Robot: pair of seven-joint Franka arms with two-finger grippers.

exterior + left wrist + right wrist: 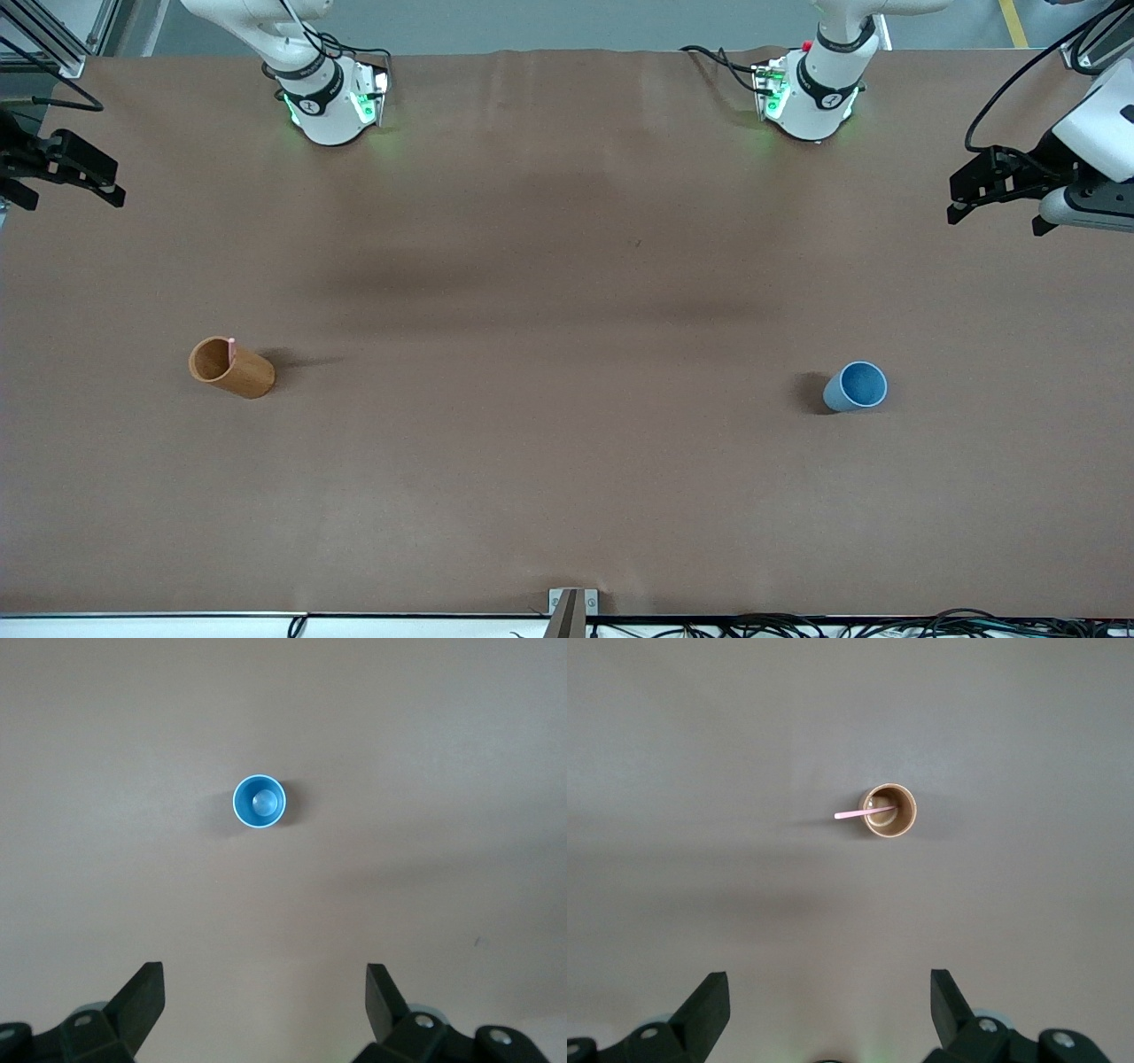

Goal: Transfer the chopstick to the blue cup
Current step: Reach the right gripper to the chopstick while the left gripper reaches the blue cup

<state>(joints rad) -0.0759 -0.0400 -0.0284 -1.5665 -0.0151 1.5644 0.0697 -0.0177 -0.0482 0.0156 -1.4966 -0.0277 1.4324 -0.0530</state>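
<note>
The chopstick is a thin pale pink stick that stands slanted in the brown wooden-looking cup toward the right arm's end of the table. Its tip pokes past the rim. The right wrist view shows the stick leaning out of the brown cup. The light-blue cup stands upright and empty toward the left arm's end; it also shows in the left wrist view. My right gripper is open and empty, high over the table's edge. My left gripper is open and empty, high over the table's edge at its own end.
Brown paper covers the whole table. The two arm bases stand along its edge farthest from the front camera. A small metal bracket and cables lie at the edge nearest the front camera.
</note>
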